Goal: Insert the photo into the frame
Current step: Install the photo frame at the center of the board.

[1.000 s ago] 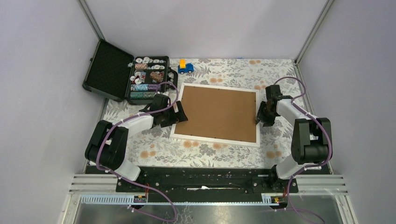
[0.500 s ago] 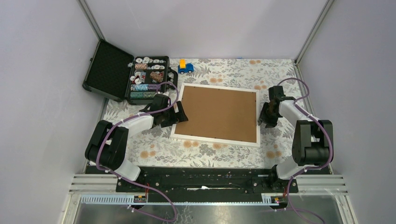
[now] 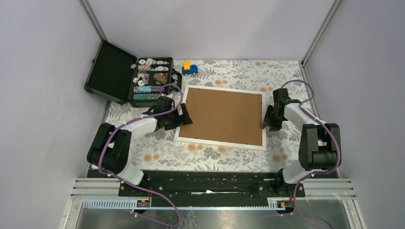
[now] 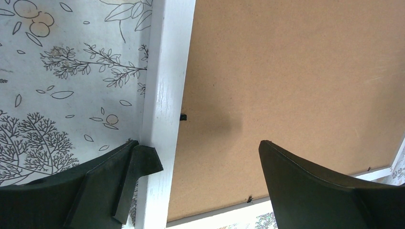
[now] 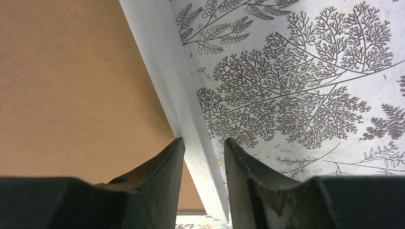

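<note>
Floral-printed surface (image 3: 224, 157) carries the frame (image 3: 219, 143) in the middle of the picture, lying face down with its brown backing board (image 3: 222, 114) uppermost. The photo shows in no view, so whether it already sits beneath that board cannot be told. Over the last second very little has shifted. The right arm's elbow and cable loop have drifted slightly toward the right edge of the picture, while the frame's outline has stayed where it was and the left arm has not moved. The right gripper (image 5: 201, 142) sits at the middle of the frame's right side, its jaws drawn in close on either side of the white moulding but not closed on it. The left gripper (image 4: 203, 145) straddles the left moulding with jaws spread wide, one finger against the outer edge and the other above the board, holding nothing. This looks like the right arm preparing its hold, probably before lifting or turning the frame.
</note>
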{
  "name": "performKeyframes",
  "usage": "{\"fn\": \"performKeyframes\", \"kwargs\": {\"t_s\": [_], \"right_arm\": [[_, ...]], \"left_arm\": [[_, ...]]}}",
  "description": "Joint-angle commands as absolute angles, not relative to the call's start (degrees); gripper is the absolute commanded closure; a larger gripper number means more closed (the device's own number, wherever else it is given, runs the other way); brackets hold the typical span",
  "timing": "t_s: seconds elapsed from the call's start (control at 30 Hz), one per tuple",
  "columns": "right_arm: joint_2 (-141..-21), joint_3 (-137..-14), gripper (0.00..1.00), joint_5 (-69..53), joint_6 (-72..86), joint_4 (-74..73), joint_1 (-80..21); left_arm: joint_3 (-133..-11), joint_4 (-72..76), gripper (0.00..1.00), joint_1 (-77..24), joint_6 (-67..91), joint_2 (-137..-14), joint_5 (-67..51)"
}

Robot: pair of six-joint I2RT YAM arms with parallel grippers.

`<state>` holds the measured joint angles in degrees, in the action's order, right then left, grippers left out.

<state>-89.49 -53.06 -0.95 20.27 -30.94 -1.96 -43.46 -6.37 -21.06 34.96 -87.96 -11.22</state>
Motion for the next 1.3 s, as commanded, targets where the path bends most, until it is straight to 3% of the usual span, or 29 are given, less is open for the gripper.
{"fn": "performKeyframes", "kwargs": {"t_s": [0.0,0.4,0.93,1.0,1.1,1.17,1.27], "right_arm": [[-88.77,-52.11,0.56,-1.07,19.82,-33.3,-3.31],[-97.48,-56.71,0.56,-0.31,18.72,-31.5,-8.88],[-112.09,-68.34,0.54,8.45,21.21,-37.97,-24.74],[-108.37,-69.52,0.51,6.57,21.3,-38.52,-25.07],[-101.17,-71.45,0.39,7.75,21.57,-39.39,-24.46],[-97.23,-71.69,0.27,7.77,21.79,-39.42,-21.42],[-93.49,-69.4,0.18,4.29,22.77,-37.37,-12.94]], "left_arm": [[-43.11,-5.69,0.01,-21.62,35.6,-86.88,-13.58],[-43.82,-4.9,0.01,-22.1,36.1,-88.78,-15.39],[-44.92,-5.64,0.01,-23.2,35.82,-90.35,-16.02],[-44.76,-6.15,0.01,-23.2,35.59,-89.63,-15.57],[-44.14,-6.8,0.01,-23.2,35.34,-88.2,-14.92],[-43.51,-6.68,0.01,-23.2,35.37,-87.2,-14.93],[-42.69,-6.65,0.01,-23.2,35.42,-86.44,-15.41]]}}
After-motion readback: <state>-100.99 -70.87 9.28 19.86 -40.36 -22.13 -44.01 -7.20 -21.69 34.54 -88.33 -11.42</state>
